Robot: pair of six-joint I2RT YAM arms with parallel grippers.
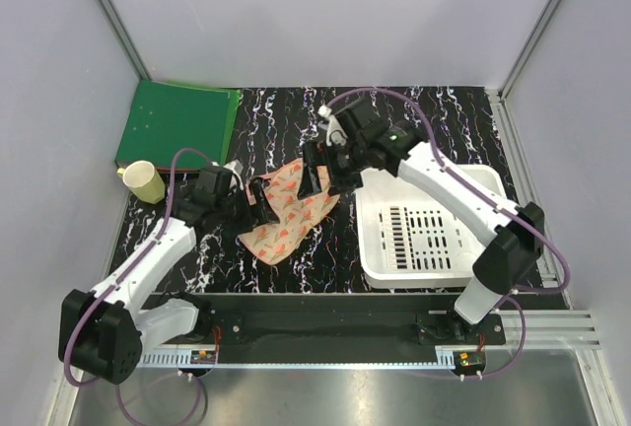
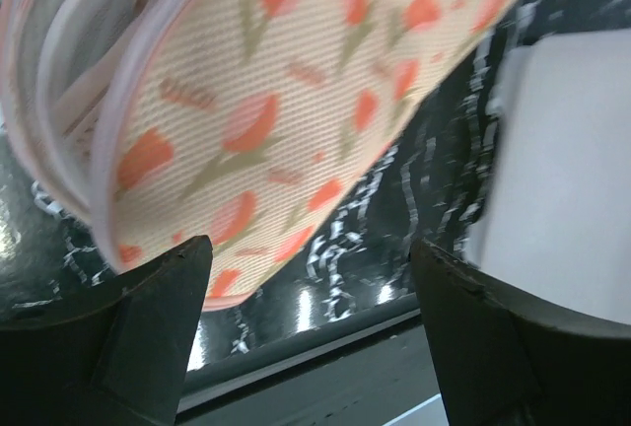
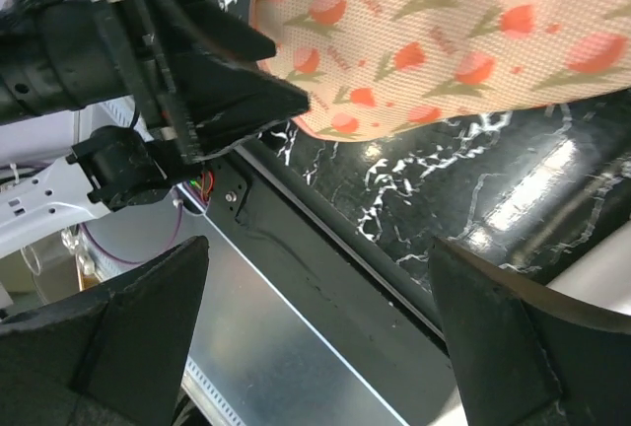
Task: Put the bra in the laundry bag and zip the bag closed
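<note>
Judged laundry bag (image 1: 291,211) soft, light, floppy; grip at piped rim. Found left pincer (image 2: 311,248), right pincer (image 3: 320,248) spread wide, empty.

laundry bag (image 2: 296,101) blurred, cut off by top edge, its inside unclear, white basket (image 2: 562,179) cropped at right

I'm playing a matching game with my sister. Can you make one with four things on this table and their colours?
Things:
1 board
2 cup
3 basket
4 laundry bag

Colours:
A white
B peach with orange-red prints
C green
D pale yellow

Pairs: 1-C, 2-D, 3-A, 4-B
</note>
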